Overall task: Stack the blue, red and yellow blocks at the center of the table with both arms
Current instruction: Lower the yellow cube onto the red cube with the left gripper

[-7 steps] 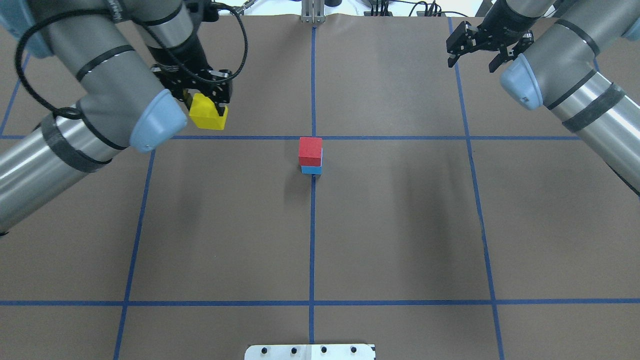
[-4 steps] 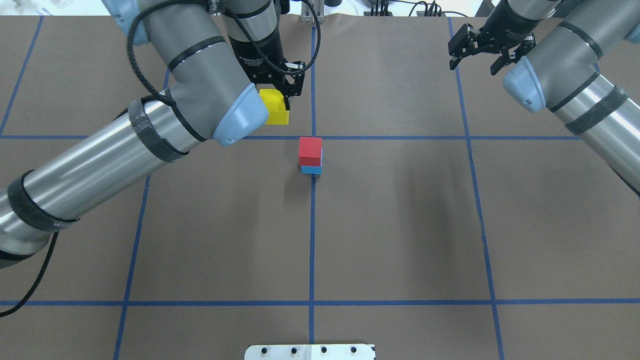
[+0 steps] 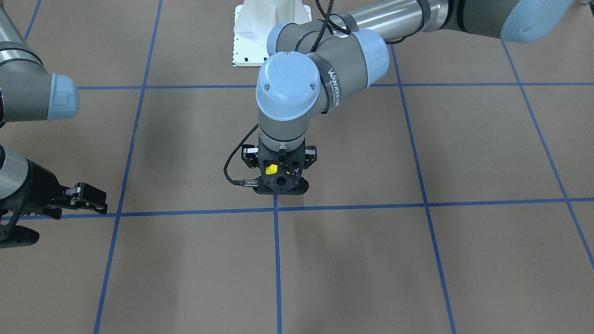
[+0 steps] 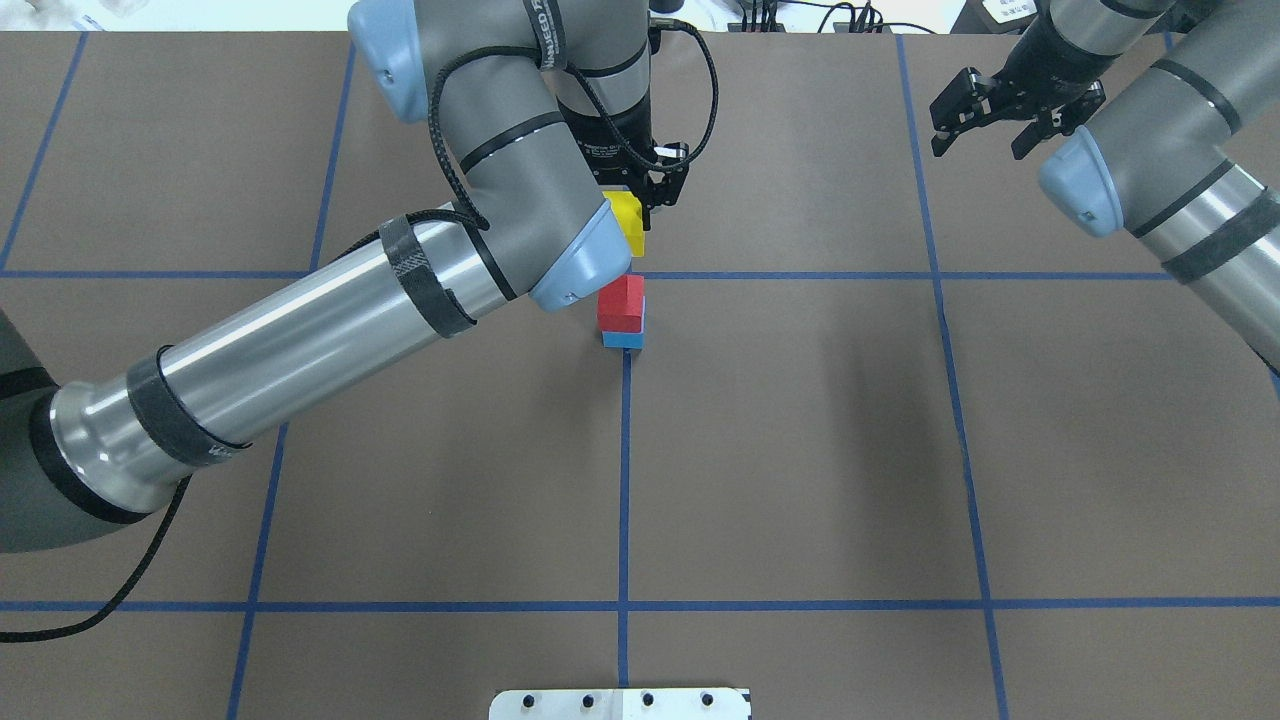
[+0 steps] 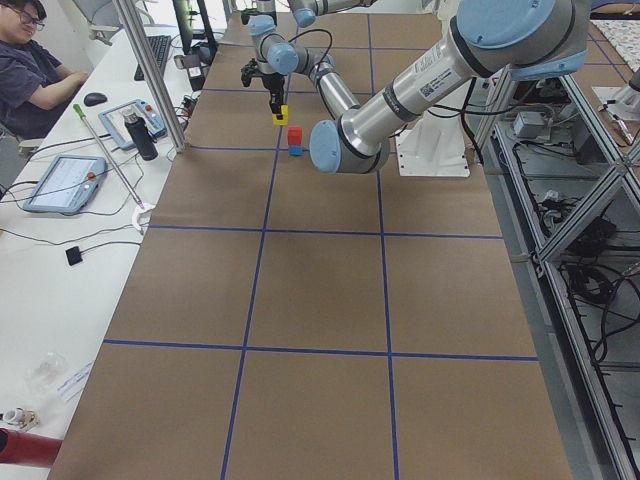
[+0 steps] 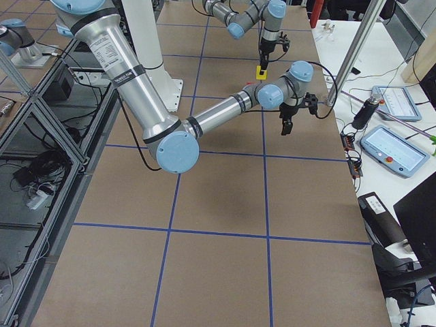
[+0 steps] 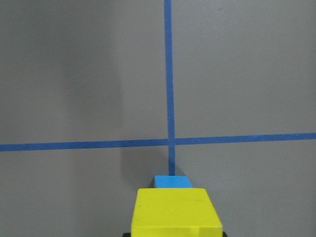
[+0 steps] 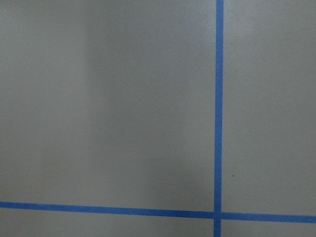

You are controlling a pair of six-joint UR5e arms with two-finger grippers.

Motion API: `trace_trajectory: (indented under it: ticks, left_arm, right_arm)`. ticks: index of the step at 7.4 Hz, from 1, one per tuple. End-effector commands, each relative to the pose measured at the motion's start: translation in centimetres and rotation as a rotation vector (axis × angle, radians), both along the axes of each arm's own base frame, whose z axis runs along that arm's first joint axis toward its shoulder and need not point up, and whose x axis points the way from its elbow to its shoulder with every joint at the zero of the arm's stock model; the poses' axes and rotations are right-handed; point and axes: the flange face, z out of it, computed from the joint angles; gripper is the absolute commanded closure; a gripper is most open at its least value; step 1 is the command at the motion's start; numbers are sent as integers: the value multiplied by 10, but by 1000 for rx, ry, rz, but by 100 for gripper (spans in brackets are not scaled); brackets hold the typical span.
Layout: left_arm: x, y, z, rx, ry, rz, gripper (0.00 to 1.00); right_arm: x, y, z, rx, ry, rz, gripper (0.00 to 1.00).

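Observation:
A red block [image 4: 622, 303] sits on a blue block [image 4: 623, 340] at the table's centre, where two tape lines cross. My left gripper [image 4: 632, 214] is shut on a yellow block [image 4: 628, 222] and holds it in the air just beyond and above the stack. In the left wrist view the yellow block [image 7: 175, 212] fills the bottom edge, and a strip of the blue block [image 7: 172, 181] shows past it. In the front view the yellow block [image 3: 271, 169] peeks through the left gripper [image 3: 280, 181]. My right gripper [image 4: 978, 148] is open and empty at the far right.
Blue tape lines [image 4: 624, 480] divide the brown table into squares. A white mounting plate [image 4: 620, 703] sits at the near edge. An operator [image 5: 30, 70] with tablets sits at a side desk beyond the table's far side.
My left arm has swung right with the yellow block, from the left square to just behind the red and blue stack. The right gripper drifted slightly right and stayed open.

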Motion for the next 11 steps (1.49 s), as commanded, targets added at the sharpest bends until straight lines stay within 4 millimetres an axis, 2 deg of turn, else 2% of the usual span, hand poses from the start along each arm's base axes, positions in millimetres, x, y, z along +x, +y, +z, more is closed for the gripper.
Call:
trace_trajectory:
  ticks: [1,4,7,11]
  left_arm:
    - [8,5,1,6,-15,0,100]
    - [6,8,18,-28,-25,-10,100]
    - [22,25,18,-57,-25,-5,100]
    - [23,26,19,-68,-20,8,100]
  right_arm:
    - [0,0,2,-4,3,2,1]
    - [0,0,0,-3,-2,0,1]
    - [-1,0,2,-4,0,-1,1]
    - [-1,-1,3,-6,2,0,1]
